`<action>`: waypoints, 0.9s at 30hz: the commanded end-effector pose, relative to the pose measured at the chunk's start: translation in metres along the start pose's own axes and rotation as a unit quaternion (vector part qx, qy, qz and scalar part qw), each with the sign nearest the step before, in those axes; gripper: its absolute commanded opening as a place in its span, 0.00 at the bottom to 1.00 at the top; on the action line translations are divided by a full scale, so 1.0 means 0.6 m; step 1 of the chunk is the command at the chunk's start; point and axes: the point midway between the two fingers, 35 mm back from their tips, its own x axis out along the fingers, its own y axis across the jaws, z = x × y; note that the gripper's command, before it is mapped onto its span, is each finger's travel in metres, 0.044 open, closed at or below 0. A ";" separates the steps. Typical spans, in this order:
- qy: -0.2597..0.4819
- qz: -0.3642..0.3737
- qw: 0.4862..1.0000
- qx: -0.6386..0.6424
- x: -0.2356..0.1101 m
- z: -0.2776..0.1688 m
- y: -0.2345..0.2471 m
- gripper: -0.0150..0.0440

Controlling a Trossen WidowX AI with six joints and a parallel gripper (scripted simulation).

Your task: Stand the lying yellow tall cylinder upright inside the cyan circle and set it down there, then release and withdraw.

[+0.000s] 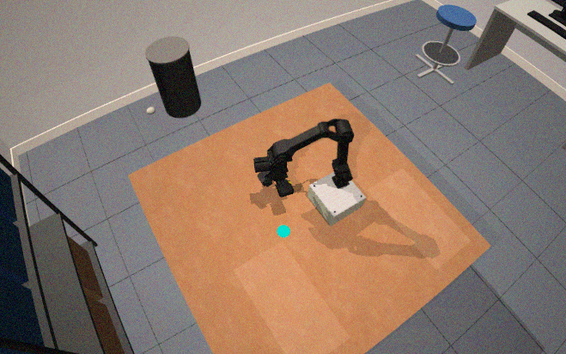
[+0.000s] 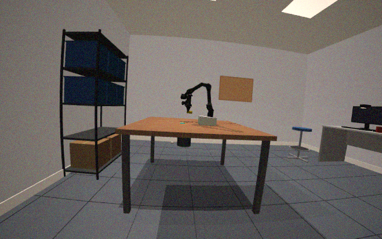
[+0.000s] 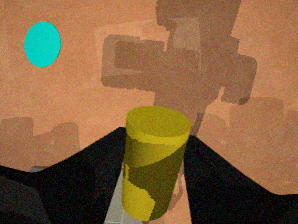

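My gripper [image 1: 285, 188] [image 2: 189, 111] [image 3: 156, 139] is shut on the yellow tall cylinder [image 3: 153, 163] [image 2: 189, 112] [image 1: 290, 180] and holds it in the air above the orange table [image 1: 214, 246] [image 2: 162, 127]. In the wrist view the cylinder points away from the camera, between the two dark fingers. The cyan circle [image 1: 283, 231] [image 2: 181, 122] [image 3: 43, 44] lies flat on the table, some way off from the gripper toward the front; in the wrist view it is at the upper left. The circle is bare.
The arm's white base block [image 1: 337, 199] [image 2: 207, 120] stands on the table right of the gripper. Around the table stand a black bin [image 1: 173, 76], a blue stool [image 1: 449, 30] [image 2: 300, 139], a desk with a monitor [image 2: 367, 115] and a shelf rack [image 2: 94, 97].
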 end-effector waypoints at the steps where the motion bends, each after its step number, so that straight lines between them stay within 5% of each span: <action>1: -0.005 0.003 1.000 0.013 -0.005 0.011 0.017 0.43; 27: 0.000 0.006 0.990 0.137 -0.015 0.047 0.127 0.43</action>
